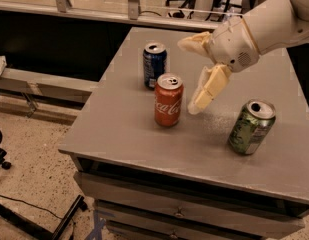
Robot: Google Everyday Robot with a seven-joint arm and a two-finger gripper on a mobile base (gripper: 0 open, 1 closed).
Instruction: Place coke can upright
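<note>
Coke can standing upright on table, just in front of blue can. Gripper hovering just R of it, fingers spreading wide, gripping nothing. Green can sitting well apart, far R.

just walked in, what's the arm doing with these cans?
The robot's gripper hangs open just to the right of the coke can in the camera view, not gripping it. The coke can stands upright on the grey table, so the placing looks done. A blue can stands behind it and a green can sits further right, neither one held.
</note>
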